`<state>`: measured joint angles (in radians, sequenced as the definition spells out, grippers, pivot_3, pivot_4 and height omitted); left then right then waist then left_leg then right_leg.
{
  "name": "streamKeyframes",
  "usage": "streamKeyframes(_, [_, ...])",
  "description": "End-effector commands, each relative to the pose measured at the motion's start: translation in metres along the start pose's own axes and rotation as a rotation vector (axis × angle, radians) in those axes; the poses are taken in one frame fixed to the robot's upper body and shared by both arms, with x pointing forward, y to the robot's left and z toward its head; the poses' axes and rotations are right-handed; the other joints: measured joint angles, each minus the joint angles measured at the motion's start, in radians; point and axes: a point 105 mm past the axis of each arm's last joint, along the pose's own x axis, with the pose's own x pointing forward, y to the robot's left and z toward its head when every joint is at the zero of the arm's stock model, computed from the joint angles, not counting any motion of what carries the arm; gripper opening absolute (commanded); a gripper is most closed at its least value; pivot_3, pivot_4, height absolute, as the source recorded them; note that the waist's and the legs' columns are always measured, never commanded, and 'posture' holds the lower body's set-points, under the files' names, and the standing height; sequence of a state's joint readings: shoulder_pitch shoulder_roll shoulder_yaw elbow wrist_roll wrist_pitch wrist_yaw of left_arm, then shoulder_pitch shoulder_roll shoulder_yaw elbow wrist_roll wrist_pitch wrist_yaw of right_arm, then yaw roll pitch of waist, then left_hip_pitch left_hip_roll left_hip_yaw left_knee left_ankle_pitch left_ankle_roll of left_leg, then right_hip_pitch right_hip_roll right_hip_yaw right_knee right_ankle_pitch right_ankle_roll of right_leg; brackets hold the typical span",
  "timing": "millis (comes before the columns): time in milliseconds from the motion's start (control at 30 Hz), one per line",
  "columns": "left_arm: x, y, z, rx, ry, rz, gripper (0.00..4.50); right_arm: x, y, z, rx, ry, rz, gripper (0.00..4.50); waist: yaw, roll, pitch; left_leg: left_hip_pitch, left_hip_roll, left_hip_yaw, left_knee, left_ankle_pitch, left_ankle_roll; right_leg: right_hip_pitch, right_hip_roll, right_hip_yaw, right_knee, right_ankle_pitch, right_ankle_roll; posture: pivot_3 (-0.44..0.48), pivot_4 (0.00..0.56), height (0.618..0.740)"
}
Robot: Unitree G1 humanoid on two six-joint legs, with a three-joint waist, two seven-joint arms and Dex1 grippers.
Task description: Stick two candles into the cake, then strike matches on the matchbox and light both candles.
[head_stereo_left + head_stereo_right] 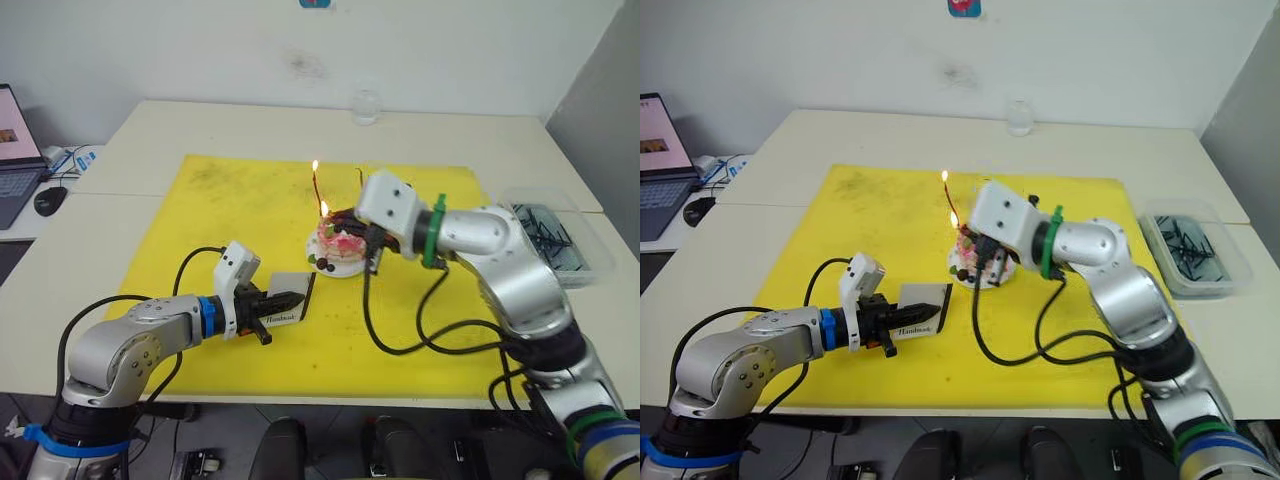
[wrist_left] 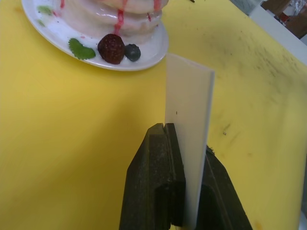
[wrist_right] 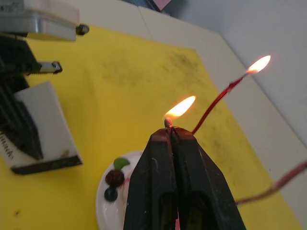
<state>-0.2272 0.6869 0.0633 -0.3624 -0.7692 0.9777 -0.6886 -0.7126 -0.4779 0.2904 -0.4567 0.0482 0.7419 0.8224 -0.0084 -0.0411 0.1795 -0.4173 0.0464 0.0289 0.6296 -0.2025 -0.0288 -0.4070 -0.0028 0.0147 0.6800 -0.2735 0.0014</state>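
head views: the left gripper (image 1: 290, 299) clamps the matchbox (image 1: 288, 297) near-left of the cake (image 1: 340, 243), steadying it for striking. left wrist view: both fingers pinch the box edge. right wrist view: the right gripper (image 3: 171, 132), closed on a burning match (image 3: 168, 121), holds its flame beside the candles (image 3: 218, 99), one lit.

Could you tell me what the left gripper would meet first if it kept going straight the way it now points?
Probably the cake's white plate. The left gripper, shut on the matchbox, points toward it across bare yellow mat; the matchbox's far edge would likely touch first, though depth is uncertain.
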Motion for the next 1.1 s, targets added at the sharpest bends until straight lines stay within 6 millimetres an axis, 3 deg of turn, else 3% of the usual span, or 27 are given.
streamKeyframes(33, [0.0, -0.007, 0.008, 0.017, -0.022, -0.036, 0.0, -0.034, -0.004, -0.005, 0.028, 0.042, -0.048, 0.04, 0.003, 0.0, 0.0, 0.0, 0.0, 0.0, 0.0, 0.0, 0.0, 0.0, 0.0, 0.0, 0.0, 0.0, 0.0, 0.0, 0.15, 0.74])
streamKeyframes(133, [0.001, -0.011, 0.008, 0.012, -0.023, -0.051, 0.0, -0.063, -0.011, -0.03, 0.092, 0.156, -0.126, 0.04, 0.005, 0.0, 0.0, 0.0, 0.0, 0.0, 0.0, 0.0, 0.0, 0.0, 0.0, 0.0, 0.0, 0.0, 0.0, 0.0, 0.15, 0.74])
streamKeyframes(467, [0.01, -0.028, 0.006, -0.009, -0.045, -0.103, 0.0, -0.172, -0.072, -0.115, 0.381, 0.452, -0.603, 0.04, 0.005, 0.0, 0.0, 0.0, -0.001, 0.0, 0.0, 0.0, 0.0, 0.0, 0.0, 0.001, -0.001, 0.0, 0.0, 0.0, 0.15, 0.74])
streamKeyframes(733, [0.015, -0.031, 0.007, -0.013, -0.062, -0.105, 0.0, -0.212, -0.104, -0.161, 0.549, 0.504, -0.874, 0.04, 0.0, 0.0, 0.0, 0.0, 0.0, 0.001, 0.0, 0.0, 0.0, 0.0, 0.002, 0.001, -0.001, 0.0, 0.0, 0.0, 0.15, 0.74])
streamKeyframes(967, [0.015, -0.032, 0.006, -0.018, -0.075, -0.097, 0.0, -0.223, -0.109, -0.186, 0.61, 0.537, -0.979, 0.04, -0.001, 0.0, 0.0, 0.0, -0.001, 0.001, 0.0, 0.0, 0.0, 0.0, 0.003, 0.002, -0.001, 0.0, 0.0, 0.0, 0.15, 0.74])
streamKeyframes(1100, [0.014, -0.032, 0.006, -0.02, -0.077, -0.092, 0.0, -0.228, -0.112, -0.193, 0.595, 0.538, -1.035, 0.92, -0.001, 0.0, 0.0, 0.0, -0.001, 0.001, 0.0, 0.0, 0.0, 0.0, 0.003, 0.002, 0.0, 0.0, 0.0, 0.0, 0.15, 0.74])
